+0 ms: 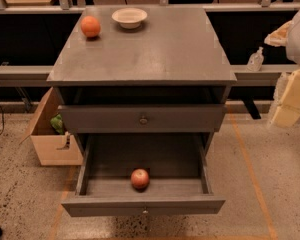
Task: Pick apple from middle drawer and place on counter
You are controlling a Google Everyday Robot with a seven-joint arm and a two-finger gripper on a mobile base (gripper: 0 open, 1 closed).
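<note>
At the front of the pulled-out middle drawer [160,156] lies one apple [140,179], red with a paler patch. It rests on the drawer floor just behind the front wall, about midway between the two low side walls and touching neither. This drawer is wide open, and one small knob [145,211] shows at the middle of its front.

Above it sits one other drawer front [100,119], pulled partly out, with one dark round knob [143,119] at its centre. That makes two drawers in view, one wide open and one partly open.

Over both spreads the grey tabletop [155,54], square and scuffed, its edges overhanging. Two things stand on it, both near the far edge. One is an orange [90,26] at the far left. The other is a shallow pale bowl [129,17] just to the orange's right, apart from it.

Off to the side, at the picture's right edge, hangs the robot's hand [285,76], level with the tabletop's front edge and the partly open drawer. It is well apart from the cabinet and the apple. Its two pale yellow fingers [292,101] stand apart with a gap between them, and nothing is held there.

Left of the cabinet, on the speckled floor [280,194], stands one open cardboard box [52,146] with something green [57,124] inside. One small clear bottle [255,60] stands on the rail behind the cabinet at the right. One orange line [250,169] runs along the floor to the right of the drawers.
</note>
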